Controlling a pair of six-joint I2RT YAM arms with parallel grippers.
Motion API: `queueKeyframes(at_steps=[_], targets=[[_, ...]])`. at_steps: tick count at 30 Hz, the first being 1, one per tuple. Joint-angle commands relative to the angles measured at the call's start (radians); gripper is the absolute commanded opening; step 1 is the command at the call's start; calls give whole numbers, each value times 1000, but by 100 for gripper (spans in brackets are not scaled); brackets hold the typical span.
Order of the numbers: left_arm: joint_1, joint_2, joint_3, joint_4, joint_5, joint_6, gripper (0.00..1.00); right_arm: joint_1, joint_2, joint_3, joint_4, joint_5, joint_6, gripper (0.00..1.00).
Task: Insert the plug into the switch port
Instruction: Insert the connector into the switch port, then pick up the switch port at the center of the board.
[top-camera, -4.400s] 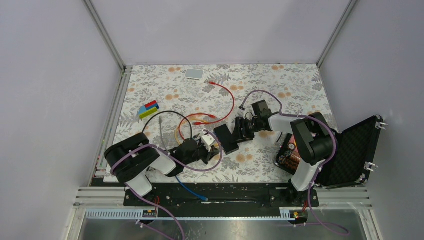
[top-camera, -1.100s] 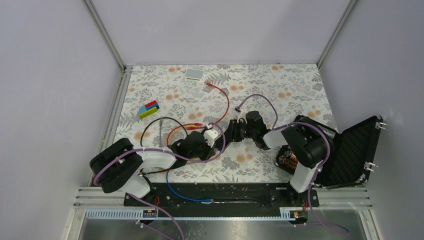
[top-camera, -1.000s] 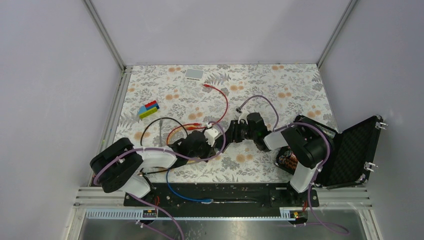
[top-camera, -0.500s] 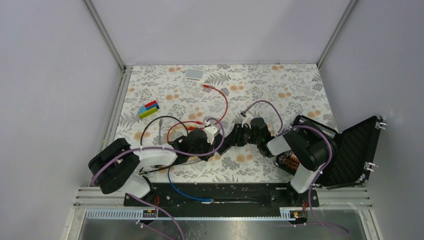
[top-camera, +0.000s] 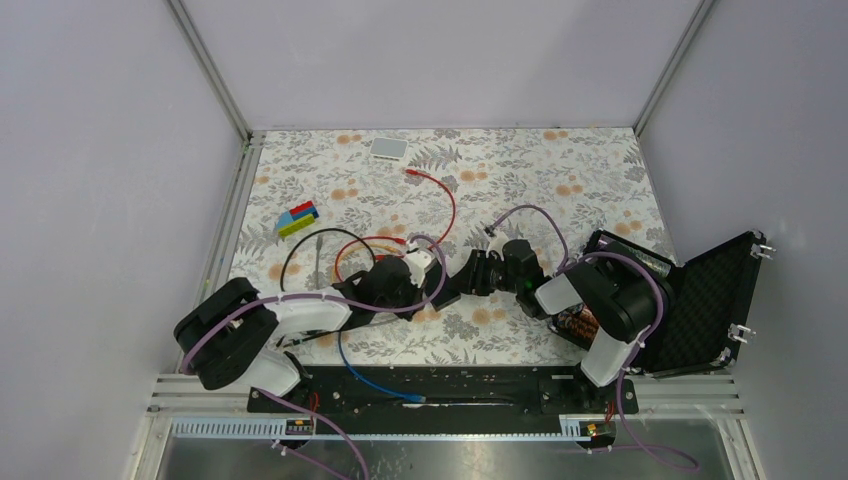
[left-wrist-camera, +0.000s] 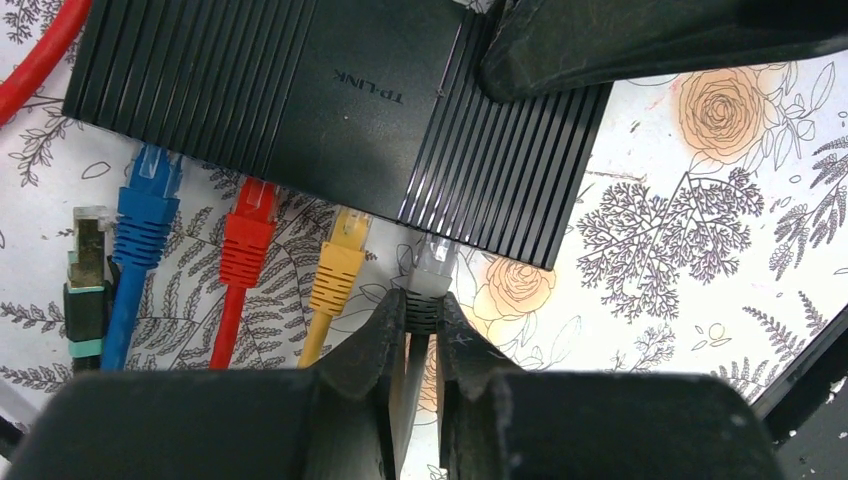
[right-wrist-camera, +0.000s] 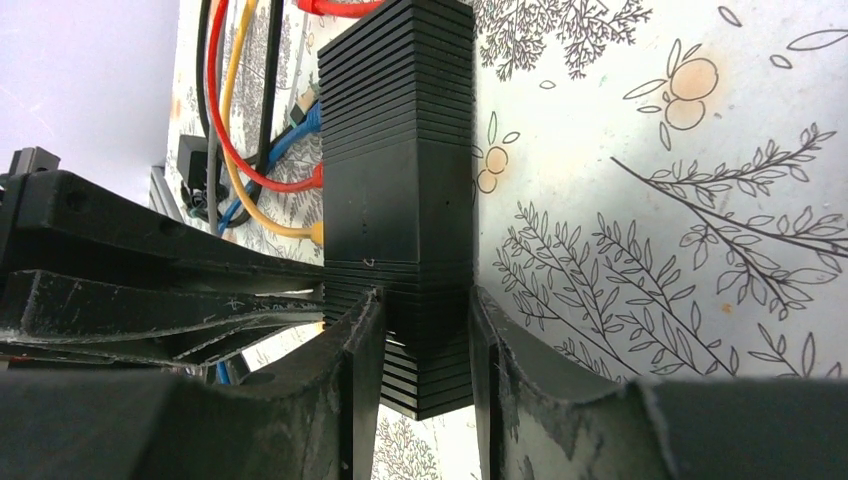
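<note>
Left fingers (left-wrist-camera: 385, 325) clamped on the grey boot just behind the clear plug (left-wrist-camera: 436, 262). Plug tip meets the near edge of the black switch (left-wrist-camera: 330, 100), at the port beside the yellow plug (left-wrist-camera: 342, 262) (depth of entry cannot be told). Red plug (left-wrist-camera: 247, 240) and blue plug (left-wrist-camera: 145, 215) line the same edge. Right fingers (right-wrist-camera: 355, 350) closed on the switch's opposite sides. Switch lies on the floral worktop (left-wrist-camera: 700, 200), between the arms.

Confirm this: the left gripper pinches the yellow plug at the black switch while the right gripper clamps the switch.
Wrong plug. The left wrist view shows the left gripper pinching the clear plug, beside the yellow plug. The right gripper does clamp the switch.
</note>
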Motion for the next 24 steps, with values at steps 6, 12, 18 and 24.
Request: queueKeyframes(at_steps=[6, 12, 18, 24], targets=[[-1, 95, 61, 610, 43, -31, 0, 268, 139, -60, -118, -384, 199, 23], [11, 81, 98, 516, 0, -14, 0, 308, 149, -94, -44, -333, 255, 22], [16, -30, 32, 392, -13, -2, 0, 305, 102, -131, 14, -220, 327, 34], [16, -192, -101, 319, -39, 6, 13, 299, -52, -104, -119, -55, 333, 50]])
